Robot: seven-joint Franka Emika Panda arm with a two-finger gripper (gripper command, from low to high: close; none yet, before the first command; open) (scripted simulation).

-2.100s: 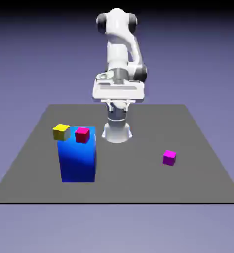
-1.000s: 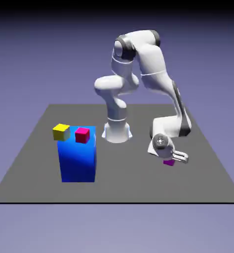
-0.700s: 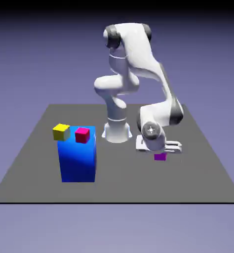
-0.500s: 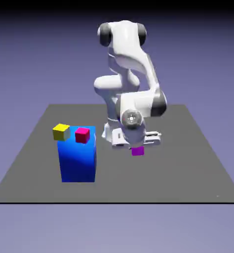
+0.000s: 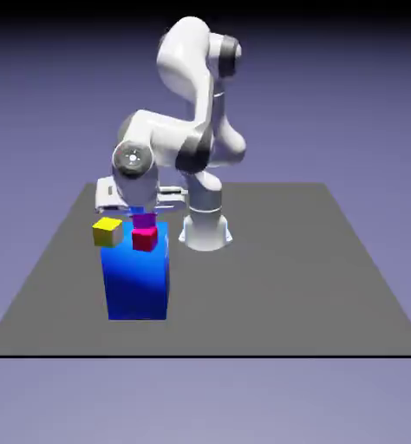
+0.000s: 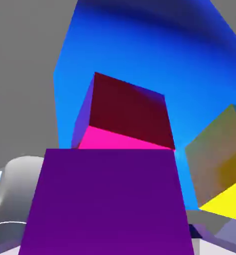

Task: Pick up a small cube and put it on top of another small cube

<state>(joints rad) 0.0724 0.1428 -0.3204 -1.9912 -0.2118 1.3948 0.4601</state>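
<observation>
Magenta cube (image 5: 144, 220) is held in the end effector (image 5: 142, 217), clamped between the fingers, off the surface and directly over the red cube (image 5: 144, 238). Can't tell from the exterior view whether the two cubes touch; they look stacked or nearly so. In the hand view the magenta cube (image 6: 107, 201) fills the bottom of the frame and hides the fingertips, with the red cube (image 6: 125, 113) just beyond it and lined up. Red cube sits on top of the tall blue block (image 5: 137, 277), near its front edge. Yellow cube (image 5: 107, 231) is just beside the red one, on the exterior view's left, at the blue block's top corner. Blue block stands on the grey surface (image 5: 287, 286), left of centre in the exterior view. Arm (image 5: 187, 130) is bent over from the base toward the block.
</observation>
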